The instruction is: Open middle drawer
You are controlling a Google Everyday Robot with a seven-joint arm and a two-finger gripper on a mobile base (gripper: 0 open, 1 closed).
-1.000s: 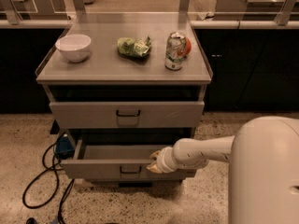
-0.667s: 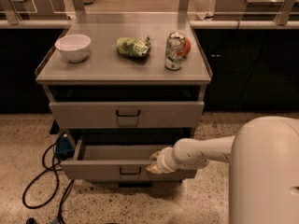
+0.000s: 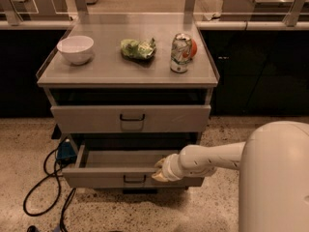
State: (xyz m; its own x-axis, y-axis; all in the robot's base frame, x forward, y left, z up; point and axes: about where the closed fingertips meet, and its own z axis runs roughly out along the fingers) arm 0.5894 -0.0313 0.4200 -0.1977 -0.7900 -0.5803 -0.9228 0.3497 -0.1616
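The middle drawer (image 3: 120,159) stands pulled out toward the near side, its plain grey inside showing below the upper drawer front (image 3: 159,118), so the opening looks largely done. The pincer (image 3: 159,171) sits at its front rim, just right of the black loop handle (image 3: 134,179), probably placed there to draw that edge outward; whether it is open or closed cannot be told. The arm (image 3: 207,159) reaches in low from the right, nearly level, wrist pointing left

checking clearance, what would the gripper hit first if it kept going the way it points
Probably the middle drawer: the gripper sits at its front rim pointing left, along that rim; depth is unclear.
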